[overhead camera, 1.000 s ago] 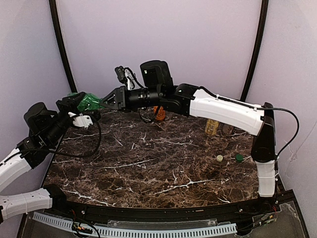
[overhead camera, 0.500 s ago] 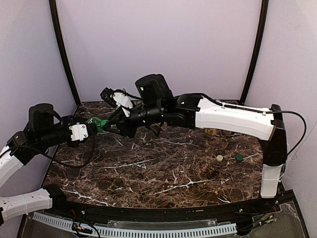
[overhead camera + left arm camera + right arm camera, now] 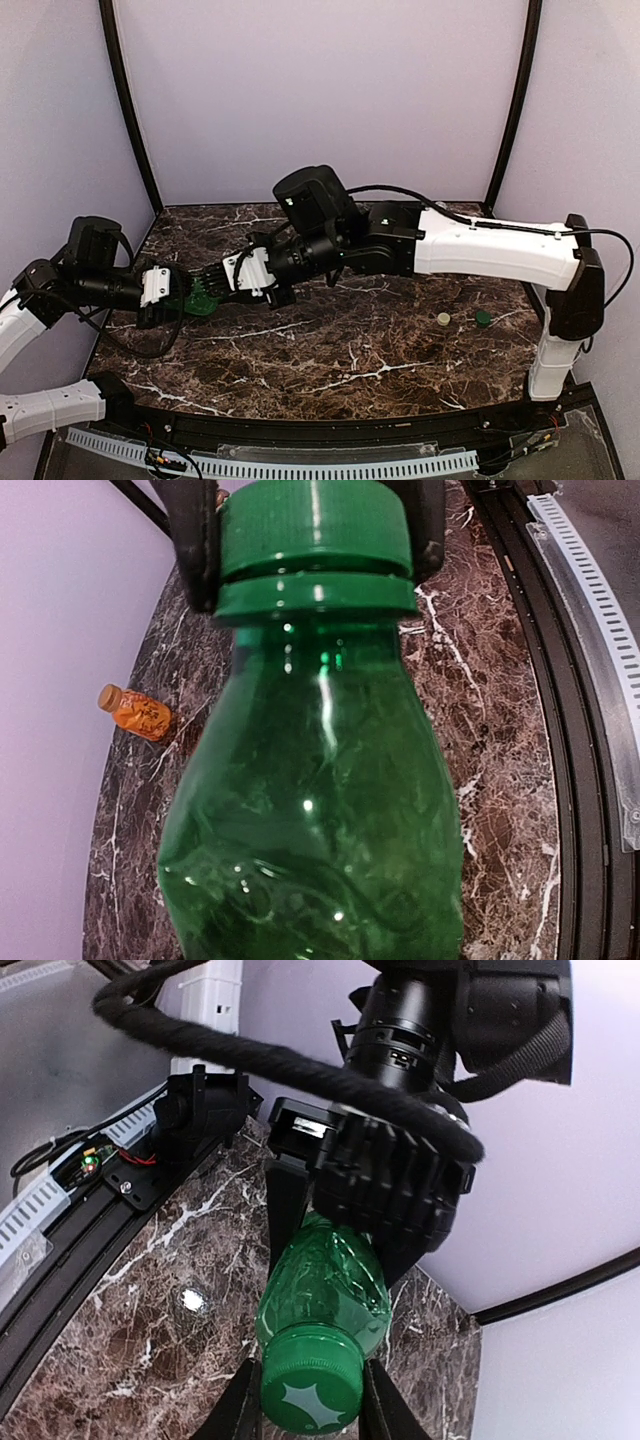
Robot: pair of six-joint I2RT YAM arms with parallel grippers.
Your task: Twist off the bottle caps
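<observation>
ok so starting from the left: the left gripper (image 3: 178,302) is clamped round the body of the green bottle (image 3: 320,810), holding it well above the table (image 3: 330,350). The bottle pretty much fills that wrist's view, so it's right in the hand, sticking straight out past the fingertips. Its long axis runs hand to hand, body end in the left one and cap (image 3: 310,1395) end pointing at the right one. The right gripper (image 3: 310,1407) is squeezed tight on that cap, one finger on each side of it, and from its own camera the bottle runs straight away from it into the left hand. So the right hand is the one at the cap and the left is just the anchor. My guess is the whole next move comes down to twisting around that hand-to-hand line. If the two wrists aren't lined up on it, I'd expect the bottle to bend or slip rather than the cap turning. Off to the side of the left hand, out by the wall, an orange bottle (image 3: 138,710) stands upright. Far right, back towards the right arm's base, there's a loose cream cap (image 3: 443,319) just beside a loose green cap (image 3: 483,318).
</observation>
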